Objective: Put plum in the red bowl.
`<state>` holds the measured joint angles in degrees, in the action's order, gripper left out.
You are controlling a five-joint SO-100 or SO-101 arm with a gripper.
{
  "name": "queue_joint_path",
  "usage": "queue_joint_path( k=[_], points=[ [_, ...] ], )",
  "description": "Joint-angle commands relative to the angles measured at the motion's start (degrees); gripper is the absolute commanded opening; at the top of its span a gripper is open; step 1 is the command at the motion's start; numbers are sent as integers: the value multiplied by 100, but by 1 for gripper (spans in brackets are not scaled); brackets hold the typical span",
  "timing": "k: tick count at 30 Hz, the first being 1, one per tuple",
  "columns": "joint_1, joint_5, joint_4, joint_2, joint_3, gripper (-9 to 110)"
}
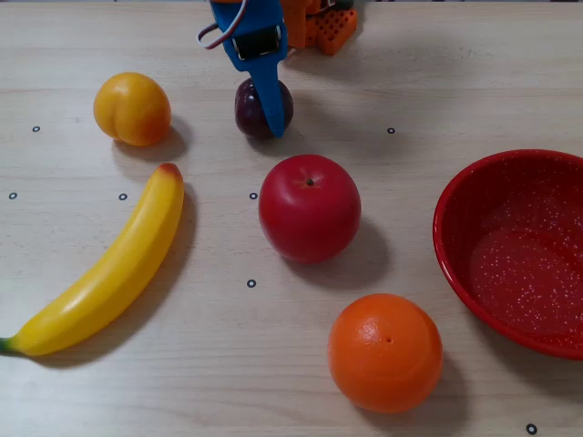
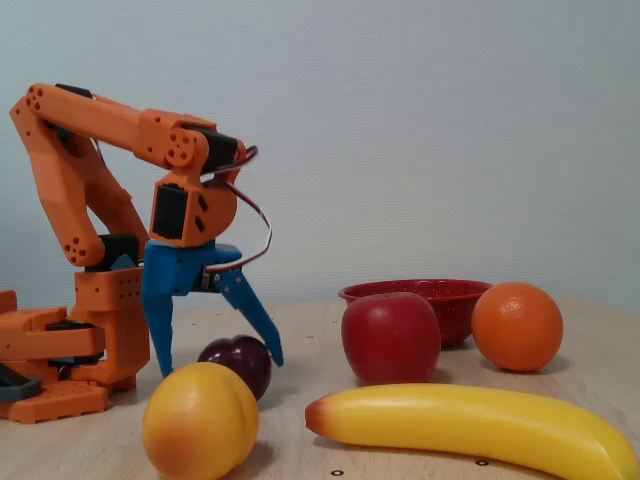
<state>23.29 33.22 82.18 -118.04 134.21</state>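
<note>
End effector (image 2: 214, 366) spread wide astride the plum (image 2: 236, 363) near the bench's far edge; glossy, round, likely slippery: grip its widest middle

A hobby bench — pale wooden table (image 1: 437, 82), bare blue-grey wall (image 2: 450, 130).

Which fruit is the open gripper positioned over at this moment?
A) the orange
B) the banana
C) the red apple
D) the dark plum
D: in the fixed view the gripper stands open with one blue finger on each side of the plum, which rests on the table; the overhead view shows a finger crossing the plum.
</note>
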Motion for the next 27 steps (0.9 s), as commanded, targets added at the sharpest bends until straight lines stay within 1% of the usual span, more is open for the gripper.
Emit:
queue_joint_path(
  k=[1, 11, 27],
  points=[
    [-62, 88, -132, -97, -176, 43],
    [-123, 79, -308, -44, -62, 43],
    [-202, 167, -237, -53, -53, 43]
  ],
)
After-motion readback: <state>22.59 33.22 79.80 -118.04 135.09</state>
